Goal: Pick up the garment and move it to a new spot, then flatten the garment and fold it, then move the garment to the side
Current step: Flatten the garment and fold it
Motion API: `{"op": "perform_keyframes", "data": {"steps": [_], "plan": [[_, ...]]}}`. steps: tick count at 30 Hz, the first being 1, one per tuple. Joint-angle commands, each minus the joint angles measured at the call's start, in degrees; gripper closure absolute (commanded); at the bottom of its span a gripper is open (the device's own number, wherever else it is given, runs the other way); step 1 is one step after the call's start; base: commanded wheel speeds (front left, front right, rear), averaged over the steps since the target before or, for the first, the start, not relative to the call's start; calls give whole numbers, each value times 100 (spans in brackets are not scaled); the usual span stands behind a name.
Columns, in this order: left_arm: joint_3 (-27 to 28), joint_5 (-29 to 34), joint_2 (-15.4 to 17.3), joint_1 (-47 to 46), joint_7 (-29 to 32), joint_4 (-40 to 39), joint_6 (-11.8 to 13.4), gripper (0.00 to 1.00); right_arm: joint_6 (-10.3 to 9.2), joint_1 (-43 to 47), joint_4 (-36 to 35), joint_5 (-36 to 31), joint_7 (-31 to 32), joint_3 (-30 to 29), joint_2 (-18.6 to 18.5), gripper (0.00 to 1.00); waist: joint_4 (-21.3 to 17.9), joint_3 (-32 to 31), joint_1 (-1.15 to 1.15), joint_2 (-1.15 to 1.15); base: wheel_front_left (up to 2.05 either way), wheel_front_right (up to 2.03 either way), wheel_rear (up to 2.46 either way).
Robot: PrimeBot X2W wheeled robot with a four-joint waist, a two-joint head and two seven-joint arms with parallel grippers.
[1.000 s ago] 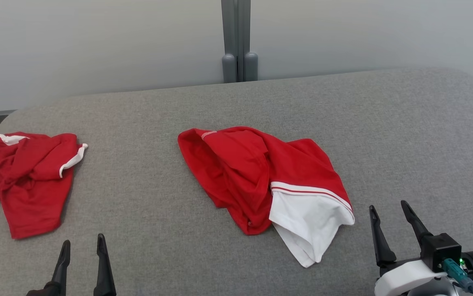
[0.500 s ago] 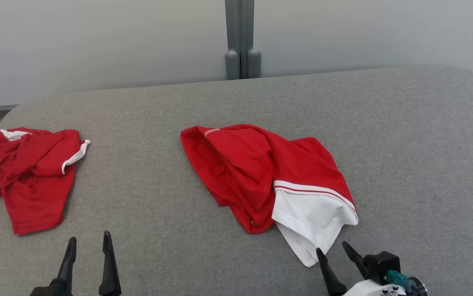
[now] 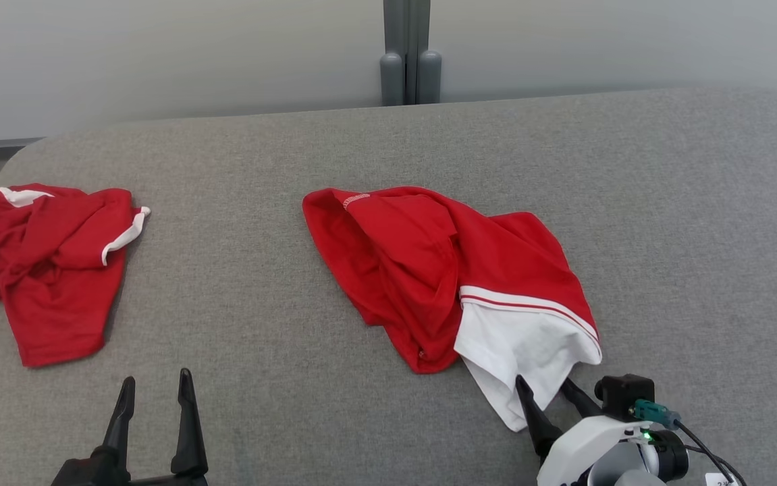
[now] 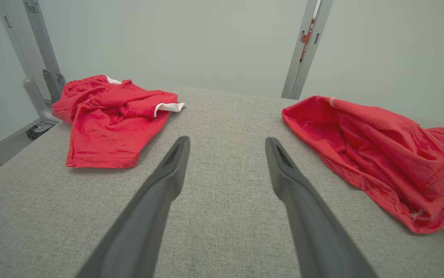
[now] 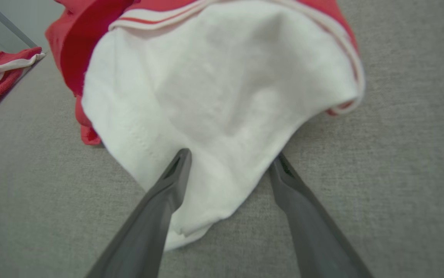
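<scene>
Two garments: one red-and-white garment (image 3: 449, 283) crumpled at centre of the head view, judged the task's own from the right arm's nearness; one red heap (image 3: 50, 263) at far left, well apart.
Two grippers: right gripper (image 3: 542, 383) at lower right, left gripper (image 3: 157, 376) at lower left.
Right gripper state: spread wide, grasping nothing; in the right wrist view astride the near tip of the white panel (image 5: 222, 96); cannot tell whether touching the cloth.
Left gripper state: spread wide and empty, above bare grey tabletop (image 3: 260, 405), between the two cloths in the left wrist view.
One white panel: lower right part of the garment, edged with a thin red stripe, pointing toward the bottom of the frame.
One post (image 3: 410, 54): grey, top centre, behind the table's far edge.
Risk, thin grip: likely to catch only the tip or the top layer if closed here, then to slip free on the lift.
Risk, scraping: could dig into the soft grey cover if lowered further, pushing the cloth instead of pinching it.
Risk, twisting: lifted by one corner, likely to leave the red folds bunched and harder to flatten.
Risk, mix-up: set down too far left, could land on the red heap.
Task stage: judged the first step, pick-up not yet made.
</scene>
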Motion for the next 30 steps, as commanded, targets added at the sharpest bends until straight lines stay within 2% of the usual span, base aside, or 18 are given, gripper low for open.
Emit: {"op": "perform_keyframes", "data": {"steps": [1, 2, 3, 4, 6, 7, 8, 11, 15, 20, 25, 30], "plan": [[-4, -23, 5, -120, -3, -3, 11, 0, -3, -99, 70, 80, -57, -9, -18, 0, 16, 48, 0, 0, 0, 0, 0], [-3, -23, 5, -132, -3, 4, 11, 0, -3, -143, 109, 102, -82, -6, -17, 15, 14, 63, 0, 0, 0, 0, 0], [0, -20, 5, -144, -3, 10, 11, 0, -3, -185, 129, 117, -99, -17, -18, 24, 10, 73, 0, 0, 0, 0, 0], [4, -15, 5, -160, -3, 19, 9, 0, -3, -225, 162, 121, -137, -32, -19, 59, 4, 84, 0, 0, 0, 0, 0], [11, -4, 5, -186, -3, 35, -2, 0, -2, -275, 194, 129, -177, -46, -18, 79, -9, 99, 0, 0, 0, 0, 0], [16, -3, 5, -197, -3, 41, -4, 0, -2, -287, 202, 127, -191, -67, -19, 83, -18, 103, 0, 0, 0, 0, 0], [18, -3, 5, -204, -3, 47, -1, 0, -2, -295, 221, 103, -207, -82, -18, 92, -28, 105, 0, 0, 0, 0, 0], [-1, -15, 5, -208, -3, 57, 25, 0, -2, -291, 217, -15, -243, -140, -18, 100, -56, 100, 0, 0, 0, 0, 0], [-14, -35, 5, -203, -3, 60, 49, 0, -3, -236, 48, -91, -268, -234, -19, 100, -90, 94, 0, 0, 0, 0, 0], [-11, -45, 5, -213, -3, 65, 52, 0, -2, -238, -516, -257, -262, -348, -15, 100, -101, 71, 0, 0, 0, 0, 0], [-36, -118, 4, -198, -3, 63, 93, 0, -2, -367, -1542, -256, 115, -383, -16, 100, -90, 24, 0, 0, 0, 0, 0], [-119, -198, 5, -116, -3, 84, 155, 0, -2, -486, -2776, -172, 761, -446, -18, 100, -72, -97, 0, 0, 0, 0, 0]]}}
